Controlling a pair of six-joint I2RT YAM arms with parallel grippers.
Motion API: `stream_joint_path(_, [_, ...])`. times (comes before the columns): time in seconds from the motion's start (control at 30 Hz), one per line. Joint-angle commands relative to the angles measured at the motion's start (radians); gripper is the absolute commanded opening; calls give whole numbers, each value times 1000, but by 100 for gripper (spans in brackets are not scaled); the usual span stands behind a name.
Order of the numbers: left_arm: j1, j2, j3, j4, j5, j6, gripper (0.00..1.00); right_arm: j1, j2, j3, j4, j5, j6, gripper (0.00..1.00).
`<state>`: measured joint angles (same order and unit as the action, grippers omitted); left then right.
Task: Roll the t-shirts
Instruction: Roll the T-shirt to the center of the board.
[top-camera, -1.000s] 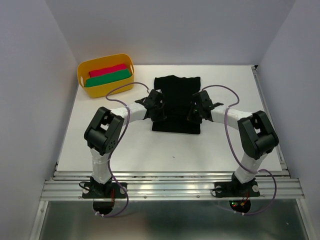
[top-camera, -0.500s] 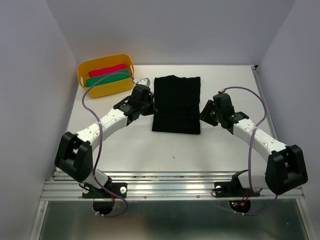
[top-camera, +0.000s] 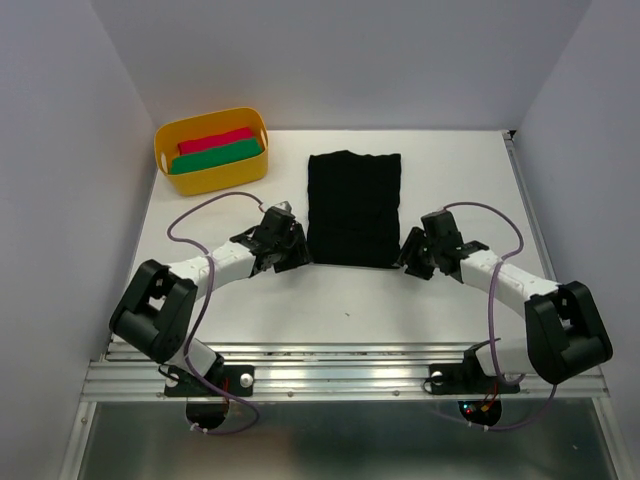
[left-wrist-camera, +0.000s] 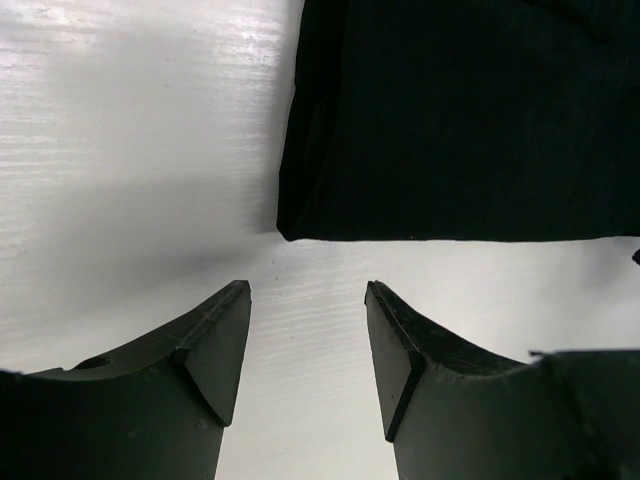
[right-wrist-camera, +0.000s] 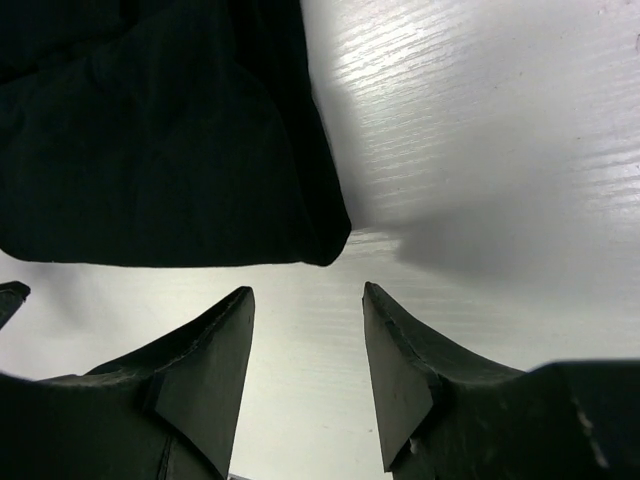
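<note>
Progress stands at the preparatory stage, by my reading; the plain black short-sleeved t-shirt of soft matte fabric (top-camera: 353, 208) lies flat in the middle of the white table (top-camera: 450, 180), folded into a long narrow rectangle with no sleeves showing, and no part of it is rolled yet. Its near short edge faces the arms; its far edge points toward the back wall.

The left gripper (left-wrist-camera: 306, 292) sits low at the near left corner of the cloth, jaws spread apart and holding nothing; in the left wrist view the folded corner lies just beyond the fingertips, not between them. The right gripper (right-wrist-camera: 307, 292) mirrors it at the near right corner, likewise spread wide and empty; the corner lies just ahead of its fingers and apart from them.

The yellow plastic tub (top-camera: 215, 182) stands at the far left of the table, well apart from the shirt; inside it a red fabric bundle (top-camera: 215, 140) and a green fabric bundle (top-camera: 215, 157) lie side by side; they look like finished rolls, though I cannot be sure from above.

What is left, as I judge it: pinch both near corners, turn the edge over and roll it toward the far edge, then presumably set the roll in the tub; only one black shirt is in view.
</note>
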<state>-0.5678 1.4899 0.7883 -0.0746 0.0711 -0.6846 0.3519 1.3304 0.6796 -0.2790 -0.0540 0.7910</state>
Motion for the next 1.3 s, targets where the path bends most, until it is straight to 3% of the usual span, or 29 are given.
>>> stream_joint_path(0.0, [11,21,-23,113,6,-12,60,-8,33,-15,90,-15,8,52])
stream_joint_path(0.7, [39,136,-8,188,48,16,39,-8,115,6,124,-9,-19,38])
stream_joint_path(0.83, [39,142,9,179,50,22,20,-8,121,11,126,-1,-24,27])
stream_joint_path(0.87, [39,144,12,176,53,25,5,-8,122,12,127,0,-26,24])
stream_joint_path(0.9, [40,145,20,171,55,25,0,-8,125,14,126,5,-30,18])
stream_joint_path(1.07, [40,122,25,157,62,28,0,-8,102,5,126,29,-32,2])
stream_joint_path(1.27, [42,69,29,136,56,22,0,-8,53,0,118,23,-41,1])
